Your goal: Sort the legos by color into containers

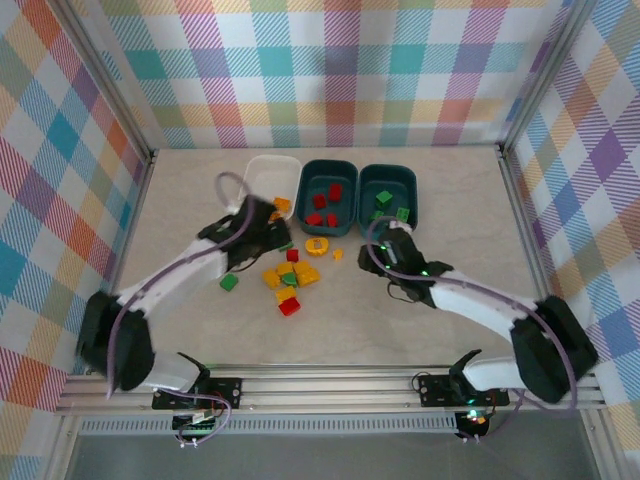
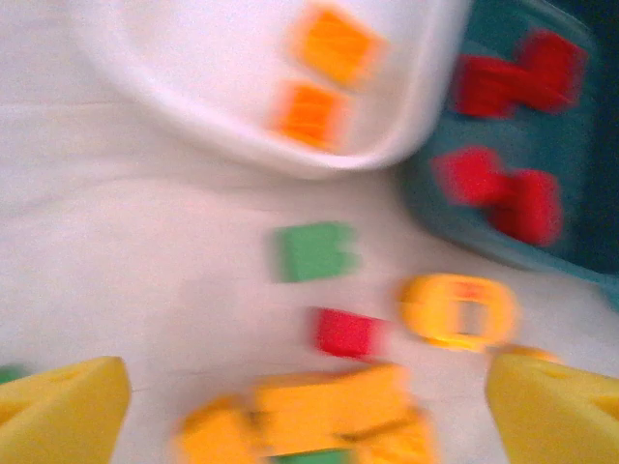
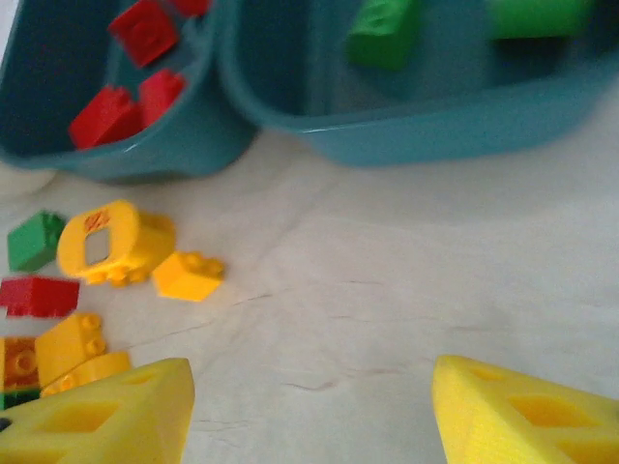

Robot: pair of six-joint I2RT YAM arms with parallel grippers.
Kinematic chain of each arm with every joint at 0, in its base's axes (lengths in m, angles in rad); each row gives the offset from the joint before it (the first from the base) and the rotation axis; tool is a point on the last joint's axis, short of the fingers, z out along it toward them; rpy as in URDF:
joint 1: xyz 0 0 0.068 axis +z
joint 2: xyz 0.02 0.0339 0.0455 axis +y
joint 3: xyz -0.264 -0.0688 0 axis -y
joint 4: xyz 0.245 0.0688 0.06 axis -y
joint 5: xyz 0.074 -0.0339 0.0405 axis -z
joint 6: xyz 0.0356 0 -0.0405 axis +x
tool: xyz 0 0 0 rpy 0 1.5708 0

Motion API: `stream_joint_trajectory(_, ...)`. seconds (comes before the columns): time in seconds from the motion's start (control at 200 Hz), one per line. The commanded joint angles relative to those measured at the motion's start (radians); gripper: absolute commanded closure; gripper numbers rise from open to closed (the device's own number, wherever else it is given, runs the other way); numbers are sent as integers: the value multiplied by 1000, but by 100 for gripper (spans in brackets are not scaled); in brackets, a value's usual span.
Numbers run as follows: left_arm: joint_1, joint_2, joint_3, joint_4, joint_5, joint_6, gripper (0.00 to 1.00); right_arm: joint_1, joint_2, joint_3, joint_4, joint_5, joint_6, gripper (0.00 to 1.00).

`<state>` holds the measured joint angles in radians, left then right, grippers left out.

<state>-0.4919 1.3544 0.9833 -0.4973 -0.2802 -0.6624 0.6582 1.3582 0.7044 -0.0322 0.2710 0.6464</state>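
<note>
Three containers stand in a row at the back: a white tray point(image 1: 270, 170) holding two orange bricks point(image 2: 324, 82), a teal tray point(image 1: 328, 172) with red bricks point(image 2: 503, 188), and a teal tray point(image 1: 404, 180) with green bricks point(image 3: 385, 31). Loose legos lie in front of them: a yellow ring point(image 1: 317, 244), a red brick point(image 2: 348, 333), a green brick point(image 2: 314, 251) and an orange pile point(image 1: 290, 275). My left gripper point(image 1: 268, 228) is open above the near edge of the white tray, behind and left of the pile. My right gripper point(image 3: 314, 406) is open over bare table, in front of the green tray.
A lone green brick point(image 1: 229, 283) lies left of the pile. A small orange brick point(image 3: 189, 275) sits beside the ring. Metal frame posts and plaid walls close in the table on three sides. Bare table point(image 1: 450, 230) spreads right of the right arm and near the front rail.
</note>
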Motion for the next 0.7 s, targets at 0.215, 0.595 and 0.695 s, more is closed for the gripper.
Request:
stream_joint_trajectory(0.215, 225, -403, -373, -84, 102, -131, 0, 76, 330, 270, -122, -114, -247, 33)
stream_joint_trajectory(0.595, 260, -452, -445, -65, 264, -86, 0, 81, 544, 454, -214, -17, -333, 39)
stream_joint_trajectory(0.695, 259, -471, -445, -80, 271, -73, 0, 80, 598, 495, -219, 9, -362, 43)
